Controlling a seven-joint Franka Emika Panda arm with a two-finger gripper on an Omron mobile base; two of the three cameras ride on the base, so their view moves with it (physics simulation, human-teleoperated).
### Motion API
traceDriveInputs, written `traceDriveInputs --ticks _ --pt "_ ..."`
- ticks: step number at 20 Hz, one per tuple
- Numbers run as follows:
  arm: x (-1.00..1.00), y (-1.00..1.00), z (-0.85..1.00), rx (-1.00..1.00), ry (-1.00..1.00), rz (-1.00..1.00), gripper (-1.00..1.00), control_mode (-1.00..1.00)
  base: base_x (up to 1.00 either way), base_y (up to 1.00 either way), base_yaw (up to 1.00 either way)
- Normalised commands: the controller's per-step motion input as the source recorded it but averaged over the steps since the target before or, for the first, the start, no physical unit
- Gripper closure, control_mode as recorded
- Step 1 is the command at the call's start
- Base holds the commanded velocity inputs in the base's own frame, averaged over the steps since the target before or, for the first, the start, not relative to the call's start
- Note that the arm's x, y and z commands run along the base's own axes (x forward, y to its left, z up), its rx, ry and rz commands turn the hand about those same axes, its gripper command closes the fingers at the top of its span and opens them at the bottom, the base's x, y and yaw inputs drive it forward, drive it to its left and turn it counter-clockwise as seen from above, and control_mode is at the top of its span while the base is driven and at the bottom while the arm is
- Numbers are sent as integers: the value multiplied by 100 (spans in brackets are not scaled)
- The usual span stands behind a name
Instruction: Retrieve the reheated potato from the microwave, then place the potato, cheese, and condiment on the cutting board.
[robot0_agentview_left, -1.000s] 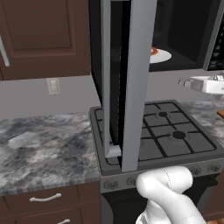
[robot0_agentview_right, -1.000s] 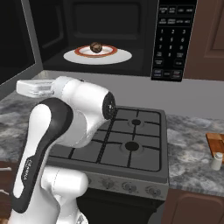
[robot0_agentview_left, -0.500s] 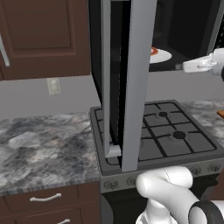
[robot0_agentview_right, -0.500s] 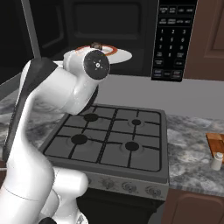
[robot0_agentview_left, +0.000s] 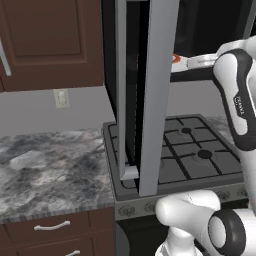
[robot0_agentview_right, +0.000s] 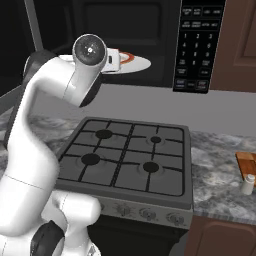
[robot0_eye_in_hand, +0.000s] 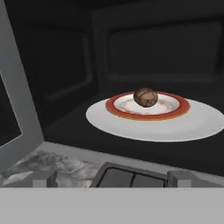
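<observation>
Swinging up from beside the base a second ago, my arm now reaches toward the open microwave (robot0_agentview_right: 150, 40), and the tool (robot0_agentview_left: 200, 61) sits level with the cavity mouth — so the approach to the first pickup is under way, though nothing is grasped yet. Its jaws stand spread wide with nothing between them; in the hand view the two dark fingertips (robot0_eye_in_hand: 43, 178) rise at the bottom edge, well apart from each other.

The potato (robot0_eye_in_hand: 145, 96) is still inside — a small, dull brown, knobbly lump resting in the middle of a red-rimmed plate (robot0_eye_in_hand: 175, 107), which lies on the smooth white round turntable (robot0_eye_in_hand: 197, 124). From the hand view it is ahead of the tool and a little right of centre, clearly not touched. I judge I must push straight in and drop slightly before I close; the rounded shape could roll on the glossy plate if one finger nudges it first.

The microwave door (robot0_agentview_left: 150, 100) hangs open edge-on in the left base view, a tall grey slab with a dark inner face. The cavity walls are matte black, and the keypad panel (robot0_agentview_right: 196, 47) shows pale buttons on black.

Below is the stove (robot0_agentview_right: 130, 160), with dark cast grates over a grey top. On the mottled grey marble table (robot0_agentview_right: 220, 170) to the right lie a corner of the reddish wooden cutting board (robot0_agentview_right: 247, 162) and, just beside it, the condiment (robot0_agentview_right: 247, 184) — a small off-white cylinder, upright.
</observation>
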Motion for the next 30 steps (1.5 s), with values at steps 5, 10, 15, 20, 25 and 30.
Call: traceDriveInputs --ticks 5,10,15,20,25,30 --pt "91 5 0 -1 1 -18 -100 -100 0 0 0" --pt "88 0 0 -9 6 -14 -100 -100 0 0 0" --pt "74 0 1 -3 14 -8 -100 -100 0 0 0" --pt "63 0 8 0 16 -3 -100 -100 0 0 0" --pt "58 0 0 0 15 -2 -100 -100 0 0 0" --pt "54 0 0 0 9 -2 -100 -100 0 0 0"
